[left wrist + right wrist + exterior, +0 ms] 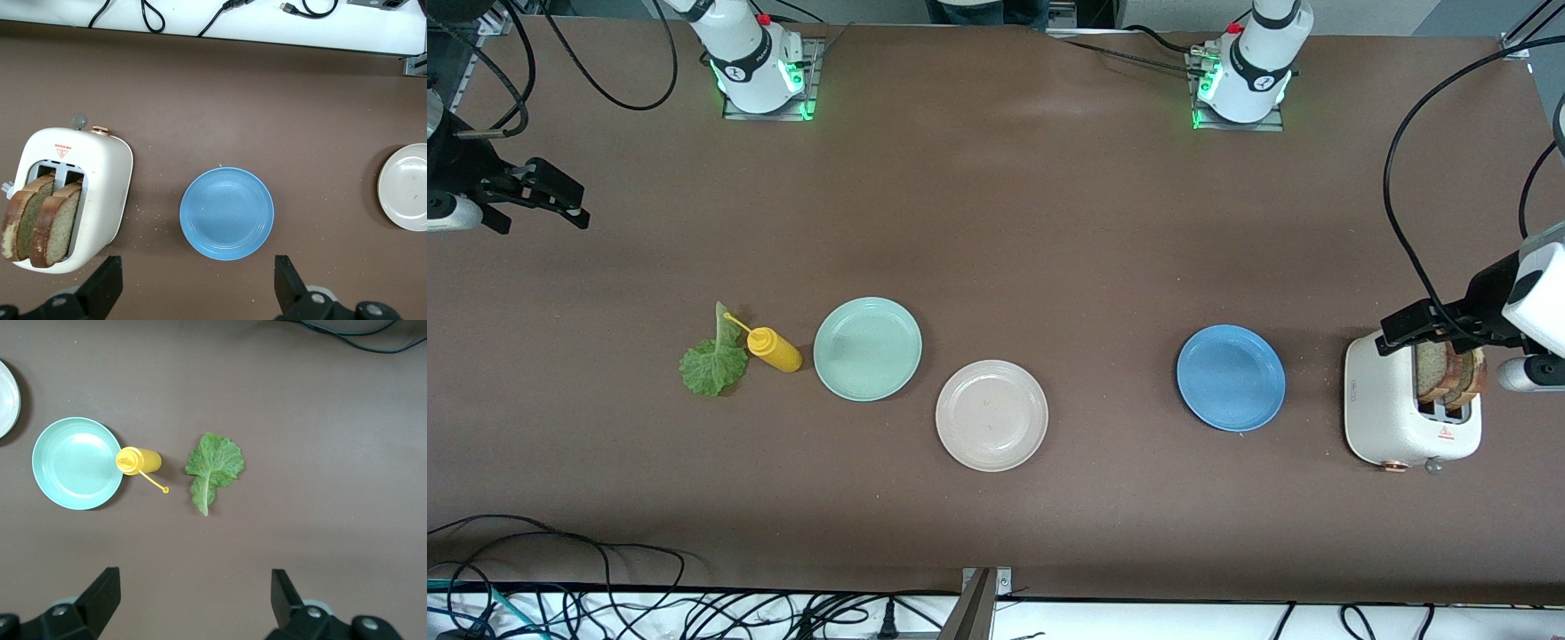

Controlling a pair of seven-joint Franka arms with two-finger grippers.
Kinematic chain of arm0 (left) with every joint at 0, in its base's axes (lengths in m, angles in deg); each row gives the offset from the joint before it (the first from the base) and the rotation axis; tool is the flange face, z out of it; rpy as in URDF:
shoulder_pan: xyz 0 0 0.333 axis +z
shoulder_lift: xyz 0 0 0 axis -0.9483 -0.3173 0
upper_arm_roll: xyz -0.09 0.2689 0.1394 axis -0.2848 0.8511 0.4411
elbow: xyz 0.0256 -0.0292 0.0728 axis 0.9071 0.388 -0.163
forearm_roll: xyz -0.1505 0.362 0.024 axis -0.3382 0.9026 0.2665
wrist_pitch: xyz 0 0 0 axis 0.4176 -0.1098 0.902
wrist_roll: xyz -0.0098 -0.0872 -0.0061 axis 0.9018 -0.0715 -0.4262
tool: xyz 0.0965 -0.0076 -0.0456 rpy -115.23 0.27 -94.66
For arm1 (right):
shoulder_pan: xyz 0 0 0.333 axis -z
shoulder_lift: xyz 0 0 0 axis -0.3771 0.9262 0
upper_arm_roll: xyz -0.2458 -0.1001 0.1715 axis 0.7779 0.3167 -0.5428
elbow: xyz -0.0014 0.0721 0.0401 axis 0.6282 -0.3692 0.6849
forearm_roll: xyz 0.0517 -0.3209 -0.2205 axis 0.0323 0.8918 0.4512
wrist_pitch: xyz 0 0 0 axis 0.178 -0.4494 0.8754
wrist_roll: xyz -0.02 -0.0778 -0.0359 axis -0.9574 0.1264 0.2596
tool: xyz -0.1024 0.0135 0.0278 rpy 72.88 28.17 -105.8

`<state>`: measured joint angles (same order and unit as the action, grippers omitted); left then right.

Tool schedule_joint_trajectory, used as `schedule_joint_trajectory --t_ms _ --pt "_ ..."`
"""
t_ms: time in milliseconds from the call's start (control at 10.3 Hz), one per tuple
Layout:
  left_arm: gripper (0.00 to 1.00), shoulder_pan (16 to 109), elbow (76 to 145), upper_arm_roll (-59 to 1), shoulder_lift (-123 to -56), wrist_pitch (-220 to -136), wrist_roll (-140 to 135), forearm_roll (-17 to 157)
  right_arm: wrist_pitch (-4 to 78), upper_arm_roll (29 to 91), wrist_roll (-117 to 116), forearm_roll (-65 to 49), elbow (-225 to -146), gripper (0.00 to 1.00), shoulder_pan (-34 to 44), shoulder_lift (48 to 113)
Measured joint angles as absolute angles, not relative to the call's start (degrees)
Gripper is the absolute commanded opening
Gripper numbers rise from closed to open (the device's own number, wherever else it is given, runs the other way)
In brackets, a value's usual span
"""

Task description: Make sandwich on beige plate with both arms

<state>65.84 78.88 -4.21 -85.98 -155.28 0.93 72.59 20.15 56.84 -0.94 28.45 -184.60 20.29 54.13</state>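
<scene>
Brown table [1049,222]: plates, toaster [1400,413], lettuce [713,364].

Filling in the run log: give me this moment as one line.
stage: start | bread slices: in toaster | lettuce leaf: on table | beige plate: bare | left gripper: open, over toaster | right gripper: open

Mint-green plate [867,348], yellow squeeze bottle [775,349], blue plate [1231,378], white toaster [1396,418]

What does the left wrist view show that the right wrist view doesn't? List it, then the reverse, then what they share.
Only the left wrist view: the white toaster holding two bread slices, the blue plate, and the open left hand.

Only the right wrist view: the lettuce leaf, the yellow squeeze bottle, the mint-green plate, and the open right hand.

Both: the brown table and an edge of the beige plate.
</scene>
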Motion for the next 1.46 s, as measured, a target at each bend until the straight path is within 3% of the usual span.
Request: schedule_joint_trajectory --t_ms 874,1456 --pt "1.0 69.33 80.16 -3.52 -86.48 -155.2 9.47 72.64 20.15 56.83 -0.94 28.44 -184.6 1.0 20.28 54.13" --pt "1.0 74.81 80.52 -3.11 -94.51 -159.28 26.18 74.62 20.15 56.82 -0.94 28.42 -184.59 1.0 20.28 54.13"
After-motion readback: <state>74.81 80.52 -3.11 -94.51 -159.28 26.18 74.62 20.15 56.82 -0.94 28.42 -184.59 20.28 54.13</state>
